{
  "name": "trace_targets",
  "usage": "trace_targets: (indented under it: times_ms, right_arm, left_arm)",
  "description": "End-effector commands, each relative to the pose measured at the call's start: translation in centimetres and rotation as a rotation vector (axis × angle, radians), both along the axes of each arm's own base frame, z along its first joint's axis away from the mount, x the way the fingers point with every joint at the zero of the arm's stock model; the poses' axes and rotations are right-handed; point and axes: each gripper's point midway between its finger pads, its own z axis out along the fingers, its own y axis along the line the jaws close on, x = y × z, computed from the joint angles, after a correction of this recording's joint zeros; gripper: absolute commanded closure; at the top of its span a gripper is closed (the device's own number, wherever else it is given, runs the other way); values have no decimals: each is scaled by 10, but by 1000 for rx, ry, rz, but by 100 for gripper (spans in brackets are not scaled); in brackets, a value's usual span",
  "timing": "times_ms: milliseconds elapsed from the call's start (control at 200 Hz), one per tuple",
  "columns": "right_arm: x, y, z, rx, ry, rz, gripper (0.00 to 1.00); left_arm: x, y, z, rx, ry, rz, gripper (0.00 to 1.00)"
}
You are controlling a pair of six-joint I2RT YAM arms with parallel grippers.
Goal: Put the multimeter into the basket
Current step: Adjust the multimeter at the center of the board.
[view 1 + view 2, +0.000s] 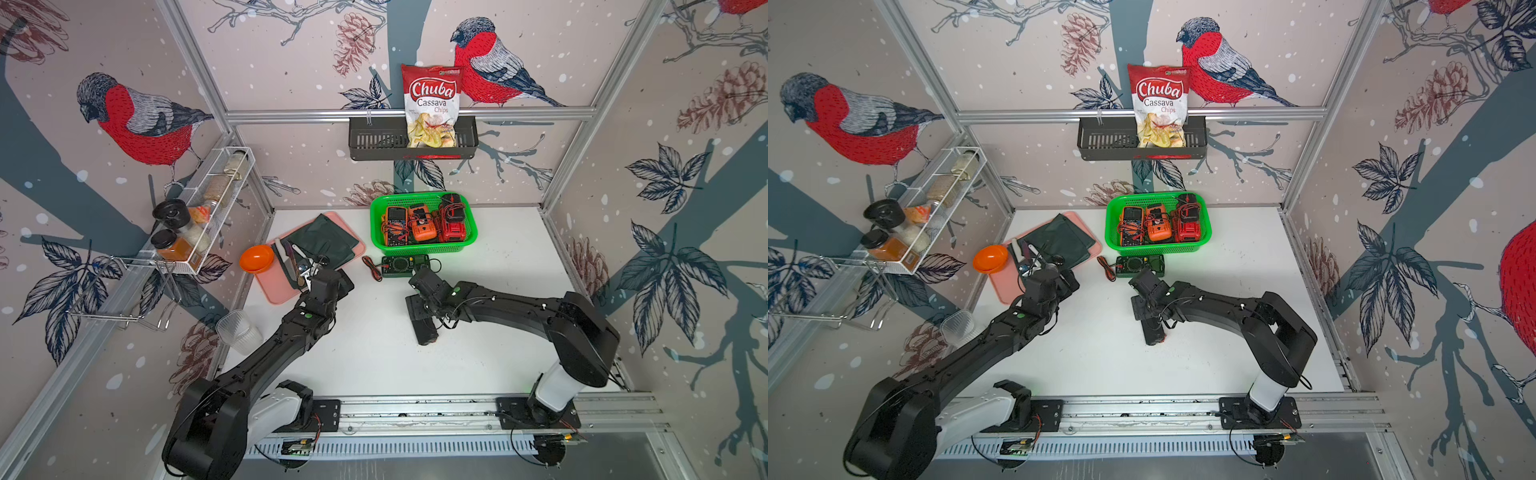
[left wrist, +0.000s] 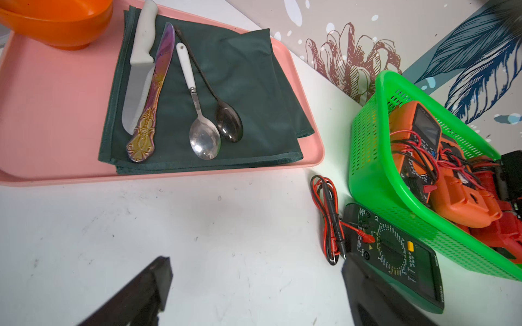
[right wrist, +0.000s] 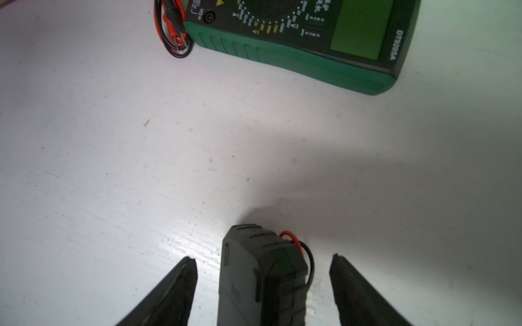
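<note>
A black multimeter [image 3: 262,276] with red and black wires lies on the white table [image 1: 374,357], seen in both top views [image 1: 427,334] [image 1: 1152,334]. My right gripper [image 3: 263,258] straddles it, open, with a gap on each side of the casing. A green multimeter [image 1: 405,264] [image 3: 296,42] lies flat just in front of the bright green basket [image 1: 419,249] [image 1: 1158,248]. The basket holds three orange and red meters. My left gripper [image 2: 255,262] is open over bare table beside the green multimeter [image 2: 395,254], holding nothing.
A pink tray [image 1: 270,286] at the left carries a dark green cloth [image 2: 240,84], cutlery and an orange bowl [image 1: 257,257]. A clear plastic container [image 1: 237,330] stands front left. A dark wall shelf [image 1: 374,143] holds a chips bag. A white wire rack [image 1: 199,216] holds jars.
</note>
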Motion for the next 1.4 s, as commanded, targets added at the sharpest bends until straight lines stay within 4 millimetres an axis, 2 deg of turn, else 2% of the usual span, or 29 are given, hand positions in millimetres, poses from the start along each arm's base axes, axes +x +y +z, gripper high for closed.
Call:
trace_targets:
  times_ms: [0,310,480,570,755,855,1001,1211,1306,1396]
  right_arm:
    - [-9,-1,-6,0,47,21,22]
    - [-41,-16,-22,13,153,9,22]
    - [-47,-18,-26,-10,143,17,41]
    - [-46,-20,-26,-39,123,10,47]
    - [-34,-36,-15,-149,28,-48,56]
    - [-23,-51,-3,-222,-45,-103,62]
    - [-5,-80,10,-346,-150,-203,64]
    - [15,-116,0,-538,-225,-300,68]
    - [18,-121,-9,-626,-240,-312,68]
    - [17,-116,-17,-690,-253,-296,68]
  left_arm:
    - [-1,3,-3,17,12,4,2]
    - [2,0,-5,16,15,-10,3]
    - [5,-4,-5,7,14,-20,3]
    - [6,-4,-6,9,17,-20,3]
    - [5,-2,-3,13,11,-16,3]
    - [4,0,-2,18,9,-8,3]
    - [4,1,-2,24,8,0,3]
    - [4,2,-2,28,9,4,3]
    - [3,3,-2,24,7,9,3]
    - [3,3,-4,26,11,11,3]
